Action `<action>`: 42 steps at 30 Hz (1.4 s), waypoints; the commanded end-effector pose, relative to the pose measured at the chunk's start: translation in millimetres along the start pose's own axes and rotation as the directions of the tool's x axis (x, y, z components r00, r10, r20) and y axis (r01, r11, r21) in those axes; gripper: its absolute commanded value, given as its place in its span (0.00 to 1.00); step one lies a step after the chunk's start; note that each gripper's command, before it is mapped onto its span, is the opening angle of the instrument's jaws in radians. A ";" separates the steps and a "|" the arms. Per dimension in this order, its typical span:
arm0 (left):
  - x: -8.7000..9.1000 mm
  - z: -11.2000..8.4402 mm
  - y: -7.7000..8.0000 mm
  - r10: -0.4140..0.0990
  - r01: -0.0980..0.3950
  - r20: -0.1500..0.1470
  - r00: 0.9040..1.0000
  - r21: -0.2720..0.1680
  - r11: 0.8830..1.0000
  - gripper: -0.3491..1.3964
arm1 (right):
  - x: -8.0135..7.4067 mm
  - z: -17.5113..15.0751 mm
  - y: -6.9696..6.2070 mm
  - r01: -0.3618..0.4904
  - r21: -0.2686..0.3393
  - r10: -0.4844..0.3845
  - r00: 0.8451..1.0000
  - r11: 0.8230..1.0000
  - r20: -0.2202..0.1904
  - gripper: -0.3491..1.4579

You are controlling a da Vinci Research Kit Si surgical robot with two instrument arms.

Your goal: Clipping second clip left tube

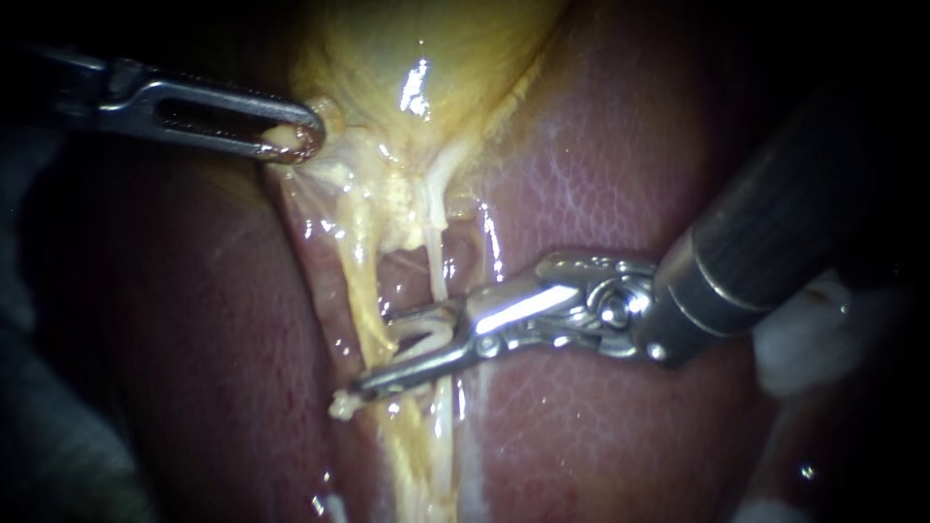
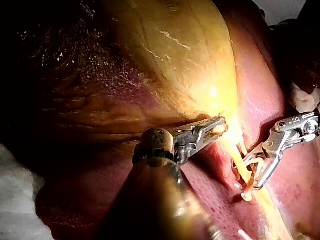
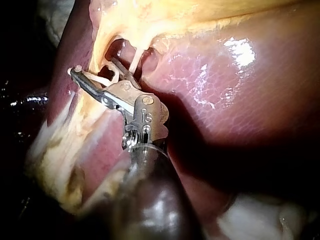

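The liver (image 1: 601,174) fills the field, a dark red bed under everything. The yellow gallbladder (image 1: 426,58) lies on its far part and narrows to a neck on the near side. My left instrument (image 1: 291,140) comes in from the far left with its jaws closed on the gallbladder's neck. It seems to be drawing the neck left and away, likely to keep the strands below it taut and separated. My right instrument (image 1: 371,353) reaches in from the right, its jaws spread wide across the left tube (image 1: 366,281), the yellowish strand running nearward. The thin pale right tube (image 1: 438,261) meets the jaws nearer their hinge; whether it passes behind them I cannot tell. A white clip (image 1: 418,334) sits in the jaws, one leg along each, open around the left tube and presumably ready to be squeezed.
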 end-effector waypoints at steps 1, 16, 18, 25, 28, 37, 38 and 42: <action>0.0 0.0 0.0 0.001 -0.001 0.000 1.000 -0.001 1.000 0.00 | 0.0 0.0 0.0 0.000 0.001 0.000 1.000 1.000 0.001 0.45; 0.0 -0.1 0.0 0.001 -0.001 -0.001 1.000 0.001 1.000 0.00 | 0.2 -0.4 -0.5 -0.002 0.024 0.002 1.000 1.000 0.000 0.45; 0.0 -0.1 0.0 0.001 -0.001 -0.001 1.000 0.001 1.000 0.00 | 0.2 -0.7 -0.6 -0.003 0.027 0.003 1.000 1.000 -0.002 0.45; 0.0 -0.1 0.0 0.001 -0.001 -0.001 1.000 0.001 1.000 0.00 | 0.6 -1.9 -0.1 0.024 0.019 -0.025 0.999 1.000 0.021 0.45; 0.0 -0.1 0.0 0.001 -0.001 -0.001 1.000 0.001 1.000 0.00 | 0.8 -2.7 0.0 0.040 0.019 -0.041 0.999 0.999 0.026 0.45; 0.0 -0.1 0.0 0.001 -0.001 -0.001 1.000 0.001 1.000 0.00 | 2.0 -4.4 -0.6 0.078 0.011 -0.078 0.997 0.997 0.017 0.46; 0.0 -0.1 0.0 0.001 -0.001 -0.001 1.000 0.001 1.000 0.00 | 2.1 -4.6 -0.7 0.077 0.012 -0.077 0.997 0.997 0.017 0.46; -0.1 -0.1 0.0 0.001 -0.001 -0.001 1.000 0.001 1.000 0.00 | 2.4 -5.3 -0.9 0.086 0.010 -0.086 0.996 0.996 0.017 0.46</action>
